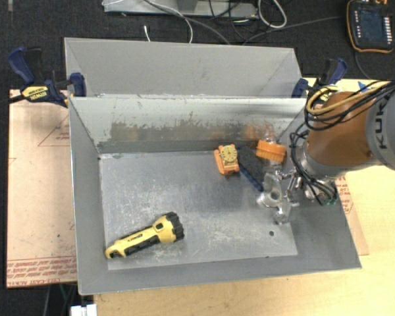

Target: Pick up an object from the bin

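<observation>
One yellow torch (145,235), two orange pieces (227,160) (271,151), one blue stick (251,176)

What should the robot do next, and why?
Probably shift a little left and toward the back wall, over the blue stick. The gripper hangs above bare bin floor on the right; the stick is nearest, with an orange block and orange cap just beyond, while the yellow torch lies far off at front left.
</observation>
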### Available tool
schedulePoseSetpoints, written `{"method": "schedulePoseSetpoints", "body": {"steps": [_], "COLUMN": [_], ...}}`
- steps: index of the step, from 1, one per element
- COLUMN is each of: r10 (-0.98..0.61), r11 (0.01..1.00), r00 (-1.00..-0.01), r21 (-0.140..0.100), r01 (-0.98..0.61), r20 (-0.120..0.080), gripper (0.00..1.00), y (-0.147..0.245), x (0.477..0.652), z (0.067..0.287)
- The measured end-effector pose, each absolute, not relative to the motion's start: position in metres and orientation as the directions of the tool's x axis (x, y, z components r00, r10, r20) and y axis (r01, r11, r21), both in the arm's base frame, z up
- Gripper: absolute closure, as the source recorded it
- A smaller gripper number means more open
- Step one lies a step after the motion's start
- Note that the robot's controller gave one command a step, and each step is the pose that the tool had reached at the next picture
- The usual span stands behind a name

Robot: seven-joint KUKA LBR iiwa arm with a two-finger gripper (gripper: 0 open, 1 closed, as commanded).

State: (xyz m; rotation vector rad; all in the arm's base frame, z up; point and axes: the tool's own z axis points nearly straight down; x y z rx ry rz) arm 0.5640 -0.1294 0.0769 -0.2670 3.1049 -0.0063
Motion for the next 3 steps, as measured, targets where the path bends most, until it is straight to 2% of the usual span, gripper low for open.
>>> {"method": "schedulePoseSetpoints", "body": {"steps": [1,2,3], "r10": [-0.170,-0.169,-0.168], "r11": [0.985,0.986,0.986], "r00": [-0.985,-0.985,-0.986], "r21": [-0.002,-0.003,-0.003], "r01": [-0.170,-0.169,-0.168], "r20": [-0.019,-0.021,-0.024], "gripper": [1.00,1.00,1.00], "y": [-0.128,-0.127,-0.127], "x": [0.562,0.563,0.564], "z": [0.117,0.151,0.172]}}
